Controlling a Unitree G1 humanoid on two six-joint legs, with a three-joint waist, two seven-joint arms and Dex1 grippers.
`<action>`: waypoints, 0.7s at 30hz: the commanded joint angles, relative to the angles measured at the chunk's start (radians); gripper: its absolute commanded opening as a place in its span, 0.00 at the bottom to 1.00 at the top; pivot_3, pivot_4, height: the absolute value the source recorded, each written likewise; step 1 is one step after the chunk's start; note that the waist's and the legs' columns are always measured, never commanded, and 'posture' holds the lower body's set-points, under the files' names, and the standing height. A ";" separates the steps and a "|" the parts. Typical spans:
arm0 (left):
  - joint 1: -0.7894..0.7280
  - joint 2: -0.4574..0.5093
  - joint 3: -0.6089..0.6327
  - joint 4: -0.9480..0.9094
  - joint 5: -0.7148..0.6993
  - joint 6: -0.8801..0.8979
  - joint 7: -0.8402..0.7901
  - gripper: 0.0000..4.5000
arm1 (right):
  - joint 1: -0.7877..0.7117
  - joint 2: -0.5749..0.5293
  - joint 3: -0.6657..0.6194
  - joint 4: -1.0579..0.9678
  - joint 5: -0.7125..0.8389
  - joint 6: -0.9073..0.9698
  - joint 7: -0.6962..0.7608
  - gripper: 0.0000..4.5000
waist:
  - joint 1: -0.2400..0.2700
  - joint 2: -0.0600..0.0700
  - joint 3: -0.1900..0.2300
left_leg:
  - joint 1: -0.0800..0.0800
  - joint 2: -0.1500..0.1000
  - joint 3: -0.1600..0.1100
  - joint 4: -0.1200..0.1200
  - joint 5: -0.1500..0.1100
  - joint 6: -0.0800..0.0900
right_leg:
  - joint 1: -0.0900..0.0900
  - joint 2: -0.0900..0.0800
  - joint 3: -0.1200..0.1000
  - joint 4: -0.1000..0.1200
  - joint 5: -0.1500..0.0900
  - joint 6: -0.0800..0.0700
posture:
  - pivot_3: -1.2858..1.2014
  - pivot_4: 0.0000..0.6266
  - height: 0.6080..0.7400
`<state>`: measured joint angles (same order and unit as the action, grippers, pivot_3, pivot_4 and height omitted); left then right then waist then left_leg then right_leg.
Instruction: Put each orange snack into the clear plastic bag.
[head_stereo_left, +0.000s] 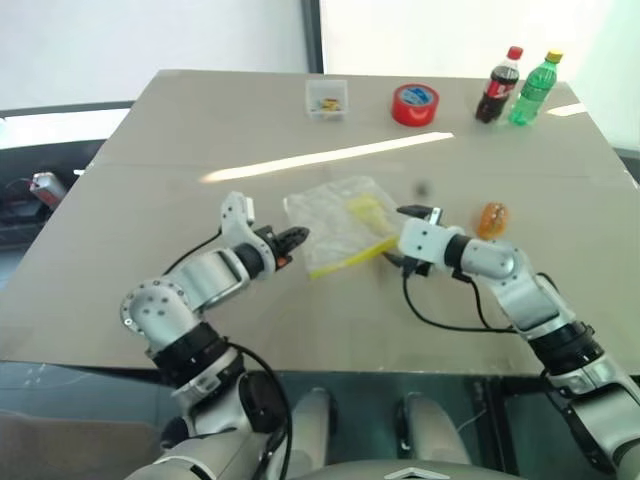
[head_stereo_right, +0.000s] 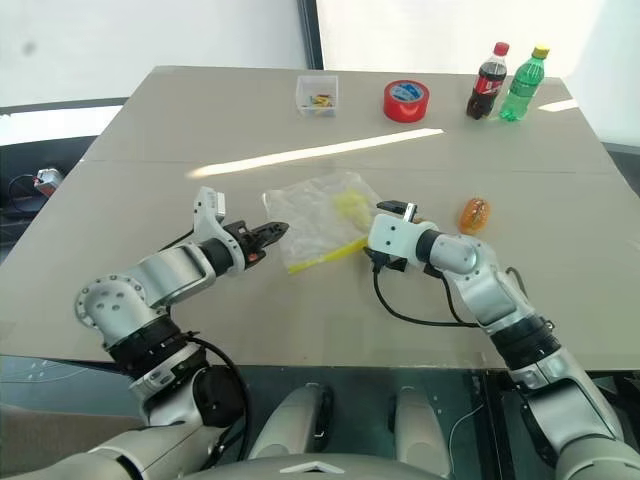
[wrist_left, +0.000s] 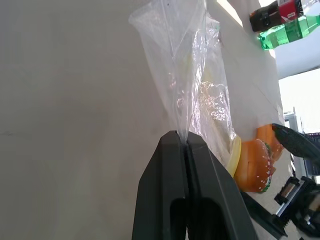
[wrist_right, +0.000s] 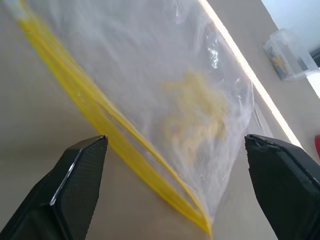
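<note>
Left gripper (head_stereo_left: 298, 237) is clamped on the clear plastic bag's (head_stereo_left: 340, 215) edge; right gripper (wrist_right: 175, 190) gapes wide at its yellow strip (wrist_right: 110, 145), orange snack (head_stereo_left: 492, 219) just beyond it.

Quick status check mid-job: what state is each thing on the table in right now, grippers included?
Clear crinkly plastic bag with yellow strip: pinched at one edge by the left gripper, rest lying on the table.
Glossy orange oval snack packet: on the table, outside the bag.
Left gripper: fingers shut on the bag.
Right gripper: fingers wide open, facing the bag's yellow strip.
Cola bottle, green bottle: upright, capped.
Red tape roll: lying flat.
</note>
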<state>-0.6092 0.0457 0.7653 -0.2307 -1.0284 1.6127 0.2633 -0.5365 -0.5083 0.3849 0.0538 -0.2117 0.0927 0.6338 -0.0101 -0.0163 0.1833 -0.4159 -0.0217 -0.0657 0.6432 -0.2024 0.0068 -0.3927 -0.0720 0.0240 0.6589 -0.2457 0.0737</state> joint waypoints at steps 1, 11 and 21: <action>0.011 0.022 -0.029 -0.021 -0.095 0.002 0.037 0.02 | -0.043 0.022 0.003 0.033 -0.047 -0.053 -0.034 1.00 | 0.000 0.000 0.000 | 0.000 0.000 0.000 0.000 0.000 0.000 | 0.000 0.000 0.001 0.000 0.000 0.000 | 0.52 0.24 1.00; 0.055 0.078 -0.058 0.008 -0.247 0.002 0.116 0.00 | -0.075 0.093 -0.009 0.081 -0.090 -0.084 -0.053 0.16 | -0.004 0.000 0.000 | 0.000 0.000 0.000 -0.001 0.000 0.000 | -0.002 0.000 0.003 0.001 0.000 0.000 | 0.52 0.24 1.00; 0.073 0.198 -0.134 -0.003 -0.240 -0.093 0.025 0.09 | -0.111 0.133 -0.024 0.113 -0.090 -0.057 -0.058 0.00 | -0.005 -0.001 0.000 | 0.001 0.000 0.000 -0.002 0.000 0.000 | -0.002 0.000 0.003 0.001 0.000 0.000 | 0.52 0.24 1.00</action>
<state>-0.5398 0.2127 0.6570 -0.1928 -1.2776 1.5780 0.3487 -0.6064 -0.3866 0.3913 0.1804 -0.3077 0.0344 0.5903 -0.0153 -0.0169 0.1831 -0.4153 -0.0217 -0.0658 0.6415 -0.2020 0.0062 -0.3952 -0.0717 0.0266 0.6604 -0.2456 0.0734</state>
